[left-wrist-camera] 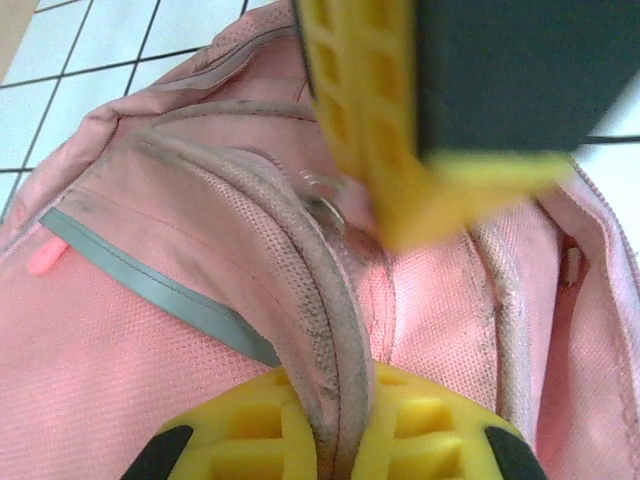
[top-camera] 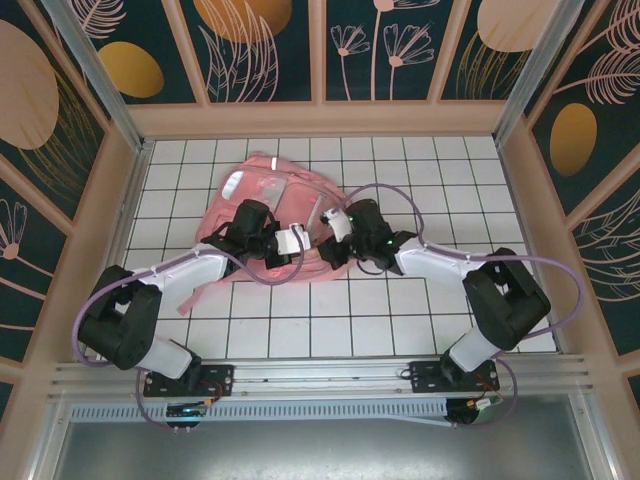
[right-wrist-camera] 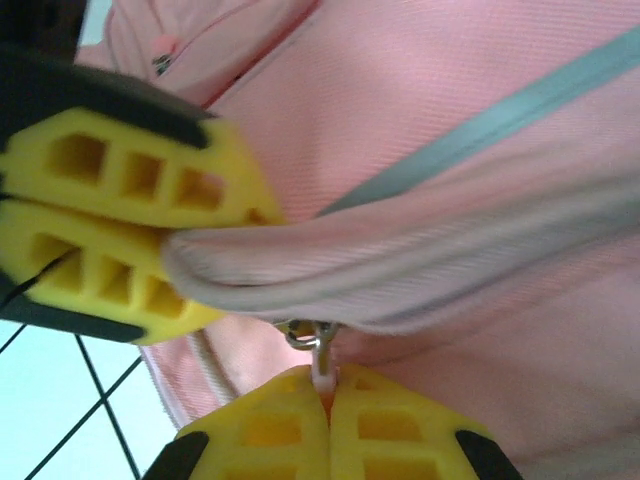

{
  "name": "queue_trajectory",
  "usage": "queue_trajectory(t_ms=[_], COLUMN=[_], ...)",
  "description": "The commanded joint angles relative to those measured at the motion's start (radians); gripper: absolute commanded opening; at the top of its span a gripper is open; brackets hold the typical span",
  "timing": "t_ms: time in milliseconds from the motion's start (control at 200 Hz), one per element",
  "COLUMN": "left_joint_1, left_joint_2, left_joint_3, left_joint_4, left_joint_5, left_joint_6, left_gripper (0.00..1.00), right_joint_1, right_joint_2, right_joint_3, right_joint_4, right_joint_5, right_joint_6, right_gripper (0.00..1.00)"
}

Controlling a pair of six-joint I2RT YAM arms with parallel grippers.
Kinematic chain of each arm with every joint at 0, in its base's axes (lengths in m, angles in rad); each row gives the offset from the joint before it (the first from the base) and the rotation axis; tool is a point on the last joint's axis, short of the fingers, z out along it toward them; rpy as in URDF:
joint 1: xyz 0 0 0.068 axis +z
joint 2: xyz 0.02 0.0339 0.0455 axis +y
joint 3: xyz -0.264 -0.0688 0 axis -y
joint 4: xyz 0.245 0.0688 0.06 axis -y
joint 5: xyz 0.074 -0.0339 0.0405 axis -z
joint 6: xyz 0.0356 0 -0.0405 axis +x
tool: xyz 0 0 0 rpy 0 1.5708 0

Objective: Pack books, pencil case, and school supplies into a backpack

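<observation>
The pink backpack (top-camera: pixel 265 195) lies on the white tiled table, and both grippers meet over its right side. My left gripper (top-camera: pixel 292 240) is shut on a piped pink-grey fold of the backpack (left-wrist-camera: pixel 150 330), pinched between its yellow fingers (left-wrist-camera: pixel 430 430). My right gripper (right-wrist-camera: pixel 328 385) is shut on the small zipper pull (right-wrist-camera: pixel 320 352), just under that same fold. The left gripper's fingers (right-wrist-camera: pixel 120 170) clamp the fold at the left of the right wrist view. A right finger (left-wrist-camera: pixel 360 110) hangs over the zipper in the left wrist view. Books, pencil case and school supplies are out of view.
Wooden side walls (top-camera: pixel 320 118) box in the tiled table (top-camera: pixel 400 310). A pink strap (top-camera: pixel 200 295) trails from the backpack toward the left arm. A grey reflective strip (left-wrist-camera: pixel 150 285) crosses the backpack's front. Bare tiles lie in front of and to the right of the backpack.
</observation>
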Motion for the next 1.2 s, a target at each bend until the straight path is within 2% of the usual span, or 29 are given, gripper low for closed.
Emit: queue_trajectory(t_ms=[0,170,315,430,515,570,611,641,671,736,796,836,1026,1196], left_joint_1=[0.016,0.015,0.043,0.141,0.157,0.156,0.157,0.157,0.158,0.156,0.157,0.158,0.157,0.158], left_joint_2=[0.018,0.020,0.013,0.041,0.048,0.051,0.056,0.060,0.065,0.073,0.073,0.070,0.063,0.054], left_joint_3=[-0.017,-0.027,-0.013,0.093,0.143,0.154,0.162,0.166,0.168,0.168,0.163,0.159,0.146,0.113], left_joint_4=[-0.127,-0.127,-0.070,-0.184,-0.234,-0.247,-0.260,-0.268,-0.276,-0.281,-0.267,-0.258,-0.224,-0.195], left_joint_5=[-0.018,0.027,0.026,0.167,0.200,0.222,0.239,0.254,0.266,0.288,0.313,0.329,0.381,0.388], left_joint_6=[0.193,0.270,0.285,0.312,0.335,0.339,0.341,0.341,0.343,0.342,0.329,0.322,0.283,0.261], left_gripper=[0.00,0.00,0.00,0.00,0.00,0.00,0.00,0.00,0.00,0.00,0.00,0.00,0.00,0.00], right_joint_1=[-0.167,-0.246,-0.195,-0.156,-0.139,-0.139,-0.139,-0.139,-0.139,-0.146,-0.157,-0.168,-0.193,-0.187], right_joint_2=[0.006,0.080,0.050,-0.007,-0.028,-0.028,-0.018,-0.006,0.007,0.018,0.018,0.025,0.153,0.223], right_joint_3=[0.009,0.069,0.049,-0.014,-0.020,0.006,0.035,0.061,0.086,0.103,0.078,0.070,0.175,0.200], right_joint_4=[0.019,0.033,0.027,0.023,-0.006,-0.029,-0.051,-0.075,-0.098,-0.134,-0.119,-0.095,-0.084,-0.010], right_joint_5=[0.112,0.098,0.115,0.102,0.073,0.033,0.017,0.004,-0.012,-0.140,-0.193,-0.200,-0.262,-0.289], right_joint_6=[0.024,0.028,0.010,0.011,-0.003,-0.024,-0.061,-0.107,-0.183,-0.431,-0.653,-0.742,-0.818,-0.779], right_gripper=[0.00,0.00,0.00,0.00,0.00,0.20,0.34,0.39,0.40,0.44,0.45,0.46,0.43,0.40])
